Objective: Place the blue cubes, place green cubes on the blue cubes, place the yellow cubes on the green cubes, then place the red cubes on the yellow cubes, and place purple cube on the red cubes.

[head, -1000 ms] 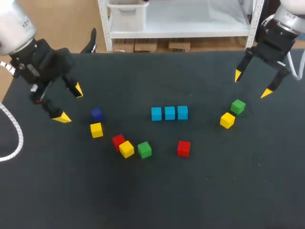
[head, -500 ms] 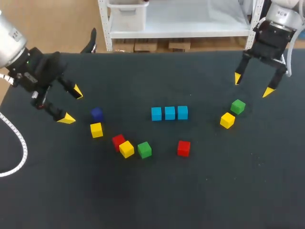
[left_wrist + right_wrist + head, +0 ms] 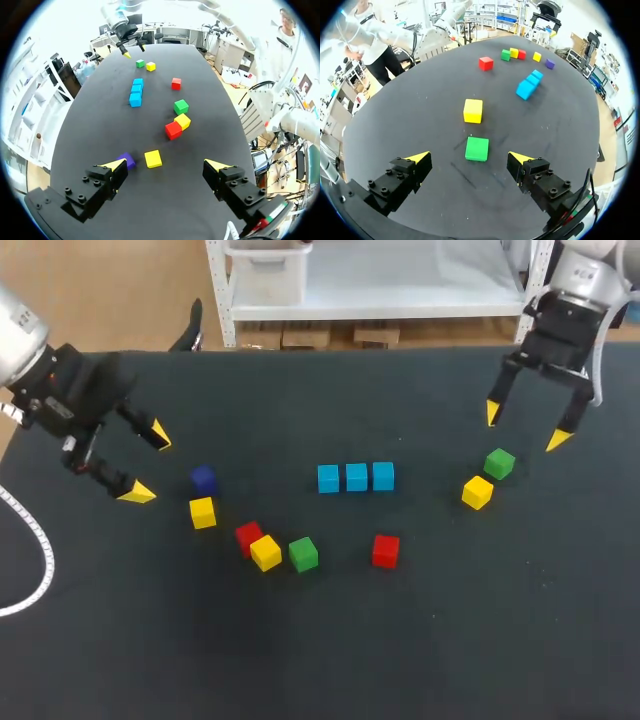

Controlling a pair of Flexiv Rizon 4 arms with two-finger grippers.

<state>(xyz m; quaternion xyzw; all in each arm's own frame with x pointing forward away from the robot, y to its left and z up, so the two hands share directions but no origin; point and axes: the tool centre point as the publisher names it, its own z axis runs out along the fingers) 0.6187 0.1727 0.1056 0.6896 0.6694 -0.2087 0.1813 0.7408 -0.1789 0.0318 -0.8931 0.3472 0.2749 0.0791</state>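
Note:
Three blue cubes (image 3: 356,477) sit in a closely spaced row at the table's middle. Near the right side lie a green cube (image 3: 499,463) and a yellow cube (image 3: 477,492). My right gripper (image 3: 524,427) hovers open just behind them; in its wrist view the green cube (image 3: 477,148) lies just ahead, between the finger lines. Left of centre are a purple cube (image 3: 203,478), a yellow cube (image 3: 202,512), a red cube (image 3: 248,536), a yellow cube (image 3: 265,552) and a green cube (image 3: 303,554). Another red cube (image 3: 385,550) lies alone. My left gripper (image 3: 148,462) is open, left of the purple cube (image 3: 127,160).
The black table (image 3: 420,640) has wide bare cloth along its front. A white shelf unit (image 3: 380,290) stands beyond the far edge. A coiled cable (image 3: 35,540) hangs by my left arm.
My right gripper has shifted slightly left and toward the green cube. My left arm has drawn back a little to the left. No cube has moved.

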